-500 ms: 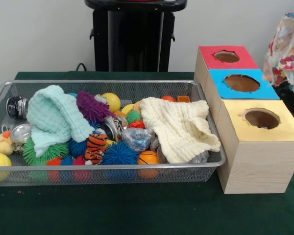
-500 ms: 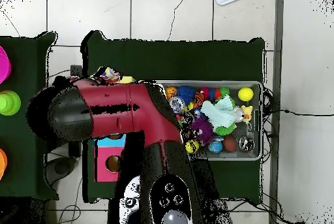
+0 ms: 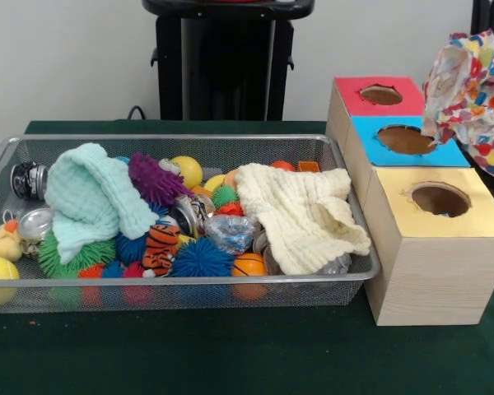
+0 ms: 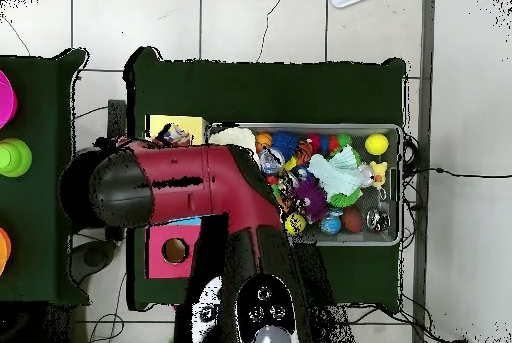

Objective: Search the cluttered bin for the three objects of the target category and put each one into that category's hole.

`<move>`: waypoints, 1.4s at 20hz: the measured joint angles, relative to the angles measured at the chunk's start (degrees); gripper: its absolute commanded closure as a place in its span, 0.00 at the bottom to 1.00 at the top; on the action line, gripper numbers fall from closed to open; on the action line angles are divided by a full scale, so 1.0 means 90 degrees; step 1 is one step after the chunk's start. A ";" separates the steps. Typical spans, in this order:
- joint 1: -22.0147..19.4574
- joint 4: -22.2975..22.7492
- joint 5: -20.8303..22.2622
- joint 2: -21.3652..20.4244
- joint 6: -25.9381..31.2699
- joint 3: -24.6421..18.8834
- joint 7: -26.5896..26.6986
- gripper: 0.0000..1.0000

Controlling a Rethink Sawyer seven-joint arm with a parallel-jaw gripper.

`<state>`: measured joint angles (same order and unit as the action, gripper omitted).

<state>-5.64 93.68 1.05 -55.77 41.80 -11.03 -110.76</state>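
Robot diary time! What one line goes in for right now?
carried: printed fabric piece hanging above blue-faced hole | target: yellow-faced hole empty | bin: mint cloth, cream cloth on toys | gripper: hidden

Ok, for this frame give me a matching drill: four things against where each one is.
Things:
1. mint-green waffle cloth
2. cream waffle cloth
3. blotch-printed fabric
4. yellow-faced hole

Places:
A. hanging in the air above the boxes
B. left part of the bin
C. nearest box in the front view
D. right end of the bin

Pairs: 1-B, 2-D, 3-A, 4-C
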 measured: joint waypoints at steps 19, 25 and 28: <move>-0.0284 0.0157 0.0461 0.0113 -0.0141 0.0001 0.0000 1.00; -0.0283 0.0149 0.0461 0.0029 -0.0139 0.0001 0.0000 1.00; -0.0274 0.0103 0.0460 -0.0028 -0.0094 0.0001 0.0000 1.00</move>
<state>-8.11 94.61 5.19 -56.02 40.96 -11.02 -110.76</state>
